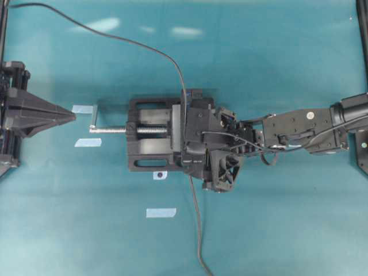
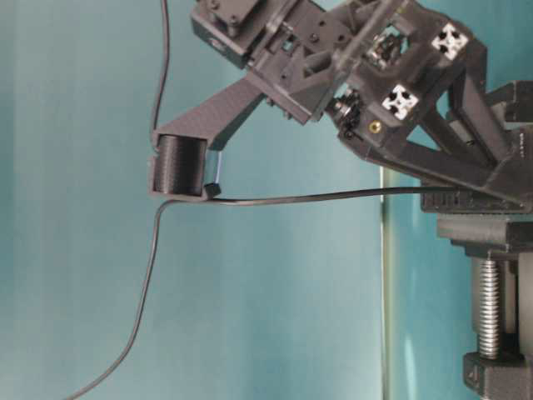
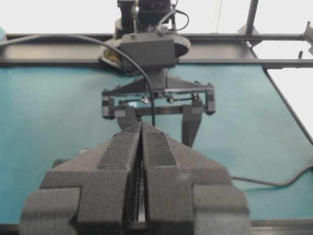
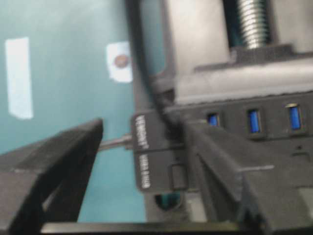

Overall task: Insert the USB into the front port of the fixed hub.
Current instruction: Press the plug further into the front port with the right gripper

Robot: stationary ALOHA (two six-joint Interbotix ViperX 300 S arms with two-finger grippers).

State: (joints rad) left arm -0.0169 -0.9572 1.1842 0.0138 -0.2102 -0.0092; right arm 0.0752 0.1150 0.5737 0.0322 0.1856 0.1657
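Note:
The fixed hub point(image 4: 154, 161) is clamped in the vise point(image 1: 149, 141), with three of its blue slots point(image 4: 253, 121) showing. The USB point(image 4: 170, 123) is a dark blur at the hub's end slot, and how deep it sits is unclear. Its thin cable point(image 1: 144, 43) comes in from the far left. My right gripper point(image 4: 144, 132) is open wide and straddles the hub's end. One of its fingers point(image 4: 58, 166) stands off to the left, the other lies over the hub. It hides most of the hub in the overhead view point(image 1: 190, 142). My left gripper point(image 1: 72, 117) rests shut and empty at the left edge.
The hub's own lead point(image 1: 198, 230) runs from the hub to the near table edge. The vise's silver screw handle point(image 1: 109, 130) points at my left gripper. Several pale tape strips point(image 1: 161, 213) lie on the teal mat. A black frame borders the table.

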